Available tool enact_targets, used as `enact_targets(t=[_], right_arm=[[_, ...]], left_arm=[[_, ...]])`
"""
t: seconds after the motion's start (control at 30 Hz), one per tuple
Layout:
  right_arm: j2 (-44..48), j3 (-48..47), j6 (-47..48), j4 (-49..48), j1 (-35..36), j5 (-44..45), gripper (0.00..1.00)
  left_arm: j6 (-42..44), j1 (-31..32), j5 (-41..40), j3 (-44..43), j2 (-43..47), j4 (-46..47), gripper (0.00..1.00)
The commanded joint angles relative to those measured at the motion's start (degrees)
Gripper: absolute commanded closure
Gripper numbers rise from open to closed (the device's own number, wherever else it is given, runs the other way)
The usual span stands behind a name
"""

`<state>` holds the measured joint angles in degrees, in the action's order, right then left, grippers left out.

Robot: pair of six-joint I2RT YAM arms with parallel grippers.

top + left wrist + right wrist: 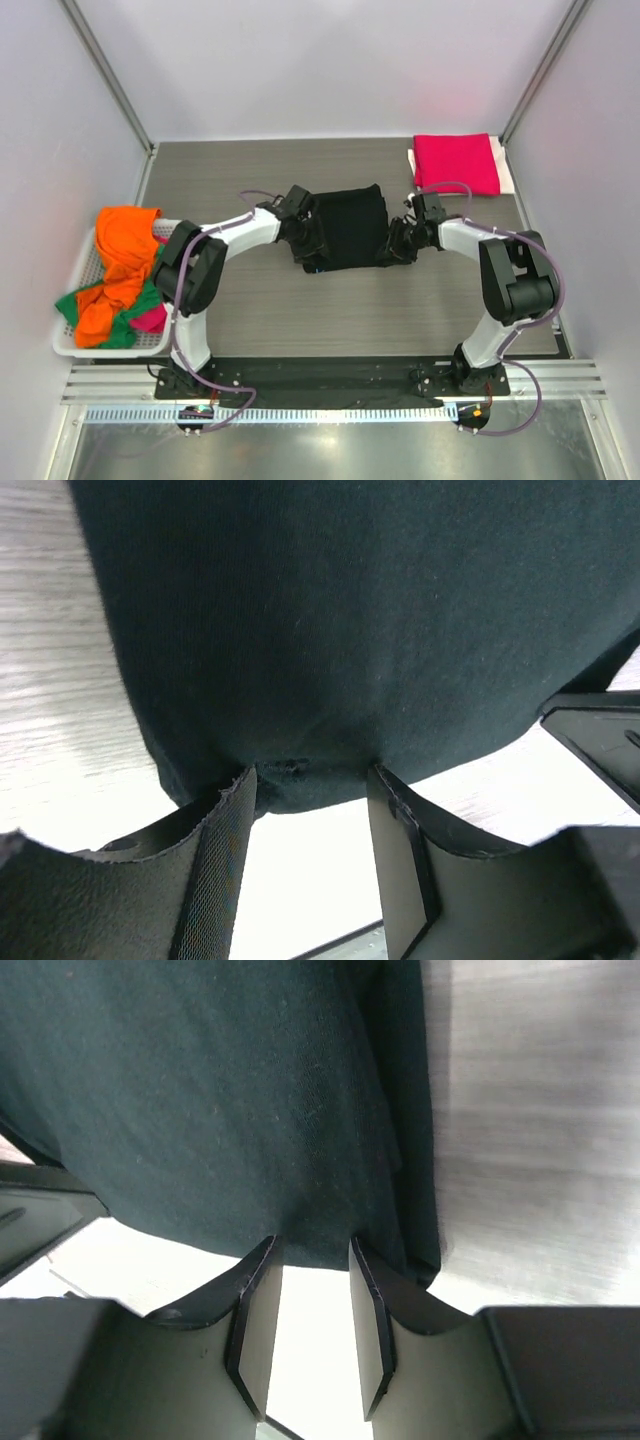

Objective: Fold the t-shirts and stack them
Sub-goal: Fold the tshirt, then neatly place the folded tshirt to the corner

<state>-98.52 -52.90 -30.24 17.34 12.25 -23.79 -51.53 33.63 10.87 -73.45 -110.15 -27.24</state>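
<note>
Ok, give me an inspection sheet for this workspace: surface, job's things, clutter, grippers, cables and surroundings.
Surface: grey wood-grain table.
Job's things: black cloth t-shirt in a rough rectangle at centre; crimson-pink folded t-shirt at far right; orange shirt, green shirt and pink shirt heaped in white mesh basket, left.
Clutter: nothing seen.
Grippers: left gripper and right gripper open, tips at the black t-shirt's opposite edges.
Cables: purple cables in loose loops, no snag seen.
Surroundings: plain white walls; metal rail at near edge.

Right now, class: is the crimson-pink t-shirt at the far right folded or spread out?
Folded: the crimson-pink t-shirt lies as a compact rectangle, no sleeves showing.
</note>
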Motion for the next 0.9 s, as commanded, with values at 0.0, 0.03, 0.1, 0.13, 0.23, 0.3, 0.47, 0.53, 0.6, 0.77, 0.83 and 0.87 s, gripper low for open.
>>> enact_targets(t=[0.0,0.03,0.1,0.13,0.23,0.3,0.47,0.53,0.6,0.77,0.83,0.87], right_arm=[[2.9,5.7,0.1,4.4,0.2,5.2,0.61],[4.3,5.8,-0.3,7.1,1.0,5.4,0.61],[10.1,5.0,-1.7,10.3,2.3,6.8,0.59],[12.0,4.4,-2.1,13.5,3.3,7.2,0.57],[18.7,-0.1,-3.2,18.2,6.9,9.2,0.34],[20.2,-5.7,-3.2,21.1,7.2,12.7,0.16],[13.9,-16.0,1.3,19.5,6.4,13.4,0.04],[7.9,-19.6,2.5,17.4,5.2,11.6,0.04],[4.1,-23.4,4.1,16.8,3.8,10.7,0.07],[-6.6,-28.3,6.9,14.3,0.8,7.9,0.13],[-8.9,-30.4,7.6,13.2,-0.4,7.1,0.14],[-11.1,-31.5,8.0,12.7,-0.6,6.5,0.14]], left_arm=[[6.5,-0.1,-10.9,3.4,0.5,-7.0,0.48],[7.7,0.0,-14.2,1.5,2.4,-9.6,0.46],[10.3,0.2,-21.0,-1.5,4.2,-14.6,0.42],[12.4,0.2,-23.2,-4.7,5.1,-19.0,0.38],[15.7,0.2,-29.1,-11.3,7.7,-26.9,0.34],[16.7,0.2,-30.2,-14.4,9.9,-30.8,0.33],[17.8,0.3,-27.3,-12.7,17.7,-32.6,0.31],[17.7,0.3,-26.5,-9.8,21.9,-33.5,0.31],[17.3,0.3,-26.4,-6.4,26.5,-34.5,0.31],[15.7,0.3,-25.4,1.3,36.4,-34.5,0.31],[15.3,0.3,-25.3,4.3,40.3,-34.1,0.31],[15.1,0.3,-25.3,5.2,41.1,-34.0,0.31]])
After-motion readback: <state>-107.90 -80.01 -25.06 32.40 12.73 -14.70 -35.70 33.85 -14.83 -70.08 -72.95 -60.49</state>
